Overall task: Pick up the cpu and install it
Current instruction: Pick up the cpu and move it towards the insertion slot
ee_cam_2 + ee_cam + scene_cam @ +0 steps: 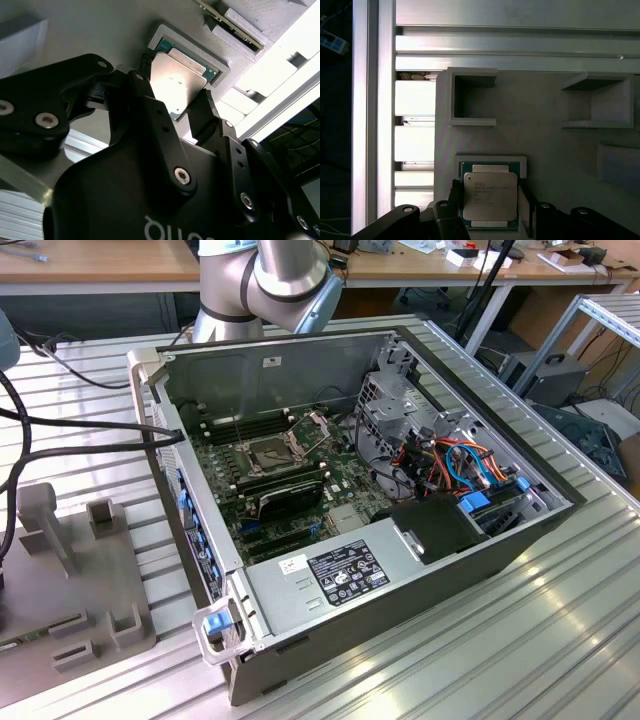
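The cpu (490,197) is a flat square chip with a silver top on a green base. It lies in a shallow square recess of the grey holder block (545,145). My gripper (490,194) straddles it, one black finger (455,192) against each side edge. In the second wrist view the cpu (177,85) shines between the same fingers of the gripper (174,87), which looks shut on it. Whether the chip has risen off the recess floor I cannot tell. In the exterior view the motherboard's cpu socket (270,453) stands with its metal frame open inside the computer case (400,550).
The grey holder block (70,570) sits on the ribbed aluminium table at the exterior view's left, beside the case. Other raised pockets (470,97) stand on the block near the cpu. Black cables (60,425) run to the case's left wall. The arm's base (265,280) stands behind the case.
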